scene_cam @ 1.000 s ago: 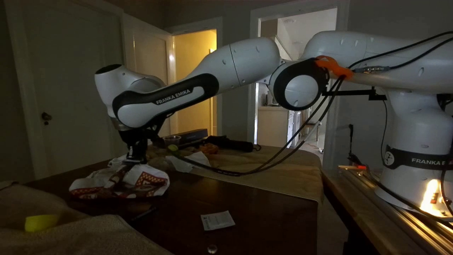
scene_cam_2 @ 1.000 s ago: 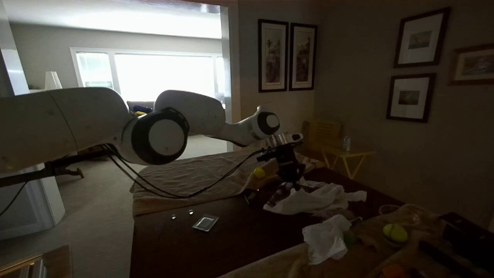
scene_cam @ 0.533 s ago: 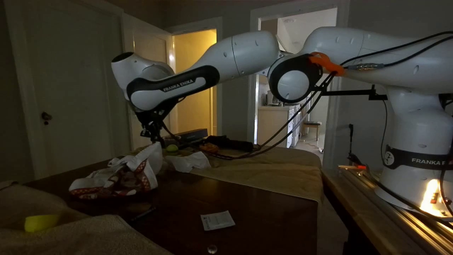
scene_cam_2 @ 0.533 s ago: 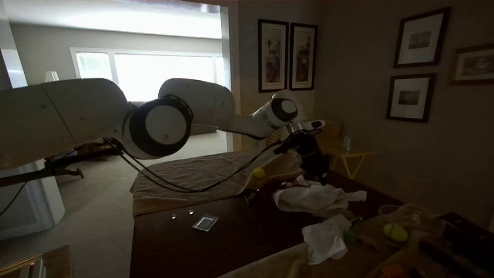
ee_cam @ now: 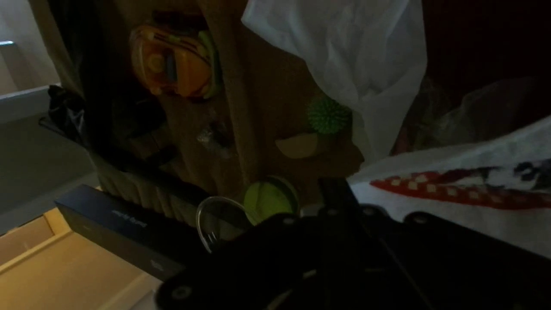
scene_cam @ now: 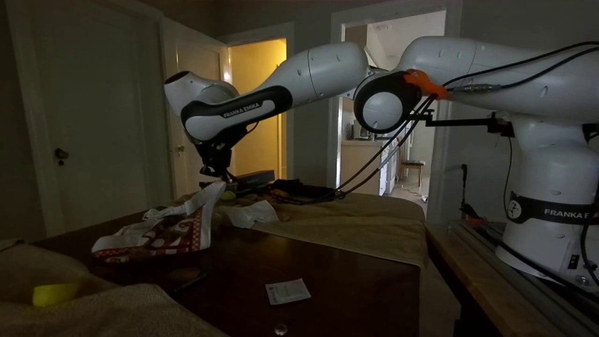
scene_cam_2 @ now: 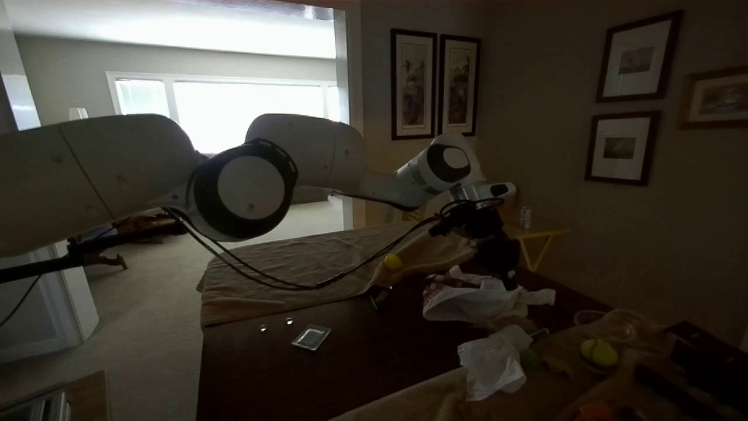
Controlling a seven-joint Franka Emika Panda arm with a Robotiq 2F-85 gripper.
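Raised and shifted since the earlier frames toward the tan blanket [scene_cam: 355, 230], the end effector [ee_cam: 336, 186] has drawn a corner of the red-and-white dish towel [scene_cam: 175, 231] out with it, and more of the checked border shows. It is clenched on that corner: the cloth climbs in a slanting strip to the fingertips, though the pinch itself is dim. Most of the dish towel lies rumpled on the dark tabletop [scene_cam: 346, 285]. Progress looks partial: one corner is secured and pulled out, while the rest is bunched, not yet smooth and not yet let go.

Near the fingertips in the wrist view are a yellow-green ball [ee_cam: 267, 200] and a clear plastic cup [ee_cam: 199, 221]; a spiky green ball [ee_cam: 329, 115] sits just beside a crumpled white sheet [ee_cam: 344, 56]. Farther out are a long dark box [ee_cam: 133, 232] and an orange plastic toy [ee_cam: 176, 64]. In an exterior view, a small packet [scene_cam: 288, 291] and a clear bead [scene_cam: 280, 329] lie well apart from the dish towel.
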